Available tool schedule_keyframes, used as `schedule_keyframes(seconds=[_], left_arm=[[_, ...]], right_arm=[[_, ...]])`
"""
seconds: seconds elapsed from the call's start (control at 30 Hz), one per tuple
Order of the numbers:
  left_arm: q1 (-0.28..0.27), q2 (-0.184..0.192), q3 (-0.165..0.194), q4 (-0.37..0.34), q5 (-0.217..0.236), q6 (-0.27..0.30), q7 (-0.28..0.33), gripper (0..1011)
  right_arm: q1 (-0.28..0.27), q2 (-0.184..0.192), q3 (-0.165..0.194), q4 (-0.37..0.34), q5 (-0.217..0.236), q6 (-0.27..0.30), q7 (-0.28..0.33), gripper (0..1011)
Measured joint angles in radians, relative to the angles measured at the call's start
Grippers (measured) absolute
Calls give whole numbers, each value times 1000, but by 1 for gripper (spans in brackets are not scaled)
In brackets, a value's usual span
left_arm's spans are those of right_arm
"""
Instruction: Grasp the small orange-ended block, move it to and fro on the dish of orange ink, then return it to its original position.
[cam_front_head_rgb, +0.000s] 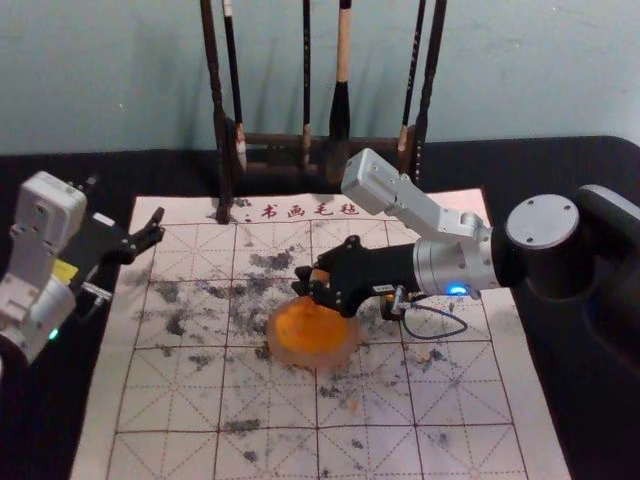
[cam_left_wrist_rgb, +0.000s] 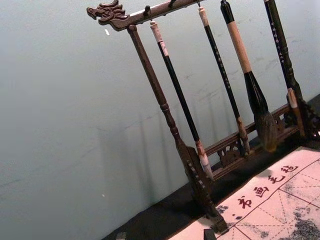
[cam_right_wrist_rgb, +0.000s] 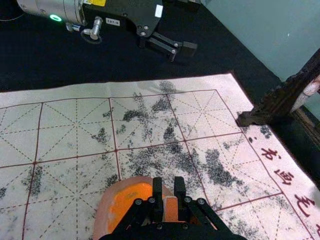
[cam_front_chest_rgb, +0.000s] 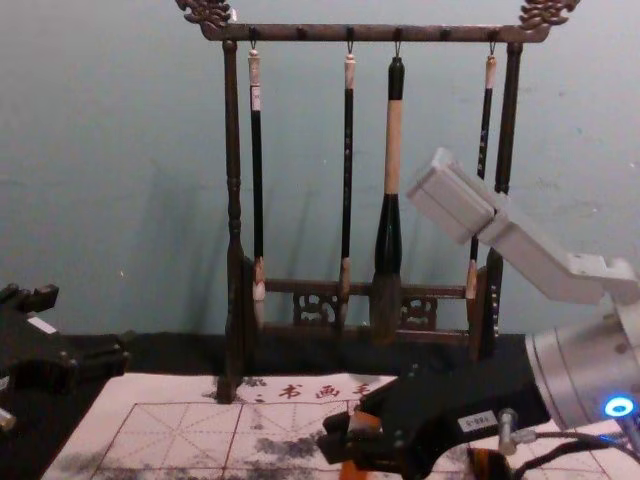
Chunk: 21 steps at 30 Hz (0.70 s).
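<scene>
In the head view my right gripper (cam_front_head_rgb: 318, 290) is over the dish of orange ink (cam_front_head_rgb: 280, 350), shut on the small block (cam_front_head_rgb: 319, 276). The right wrist view shows that gripper (cam_right_wrist_rgb: 169, 192) with the block (cam_right_wrist_rgb: 170, 207) between its fingers, and the dish (cam_right_wrist_rgb: 102, 212) beside and beneath them. In the chest view the block (cam_front_chest_rgb: 363, 422) is in the right gripper (cam_front_chest_rgb: 350, 440), with orange showing below. Whether the block touches the ink cannot be told. My left gripper (cam_front_head_rgb: 152, 232) stays parked, open, at the left edge of the mat; its fingertips (cam_left_wrist_rgb: 209, 234) stand apart.
A dark wooden rack (cam_front_chest_rgb: 232, 200) with hanging brushes (cam_front_chest_rgb: 388, 240) stands behind the gridded mat (cam_front_head_rgb: 200, 400). A small dark object with a yellow-orange part (cam_front_head_rgb: 389, 308) lies right of the dish, close to the right gripper's body.
</scene>
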Motion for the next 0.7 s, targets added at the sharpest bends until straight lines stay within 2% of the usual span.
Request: schedule_keyframes(seconds=[0.7], left_arm=[[0, 0, 0, 0, 0, 0, 0, 1001]], right_arm=[[1, 5, -7, 0, -5, 3, 1, 123]])
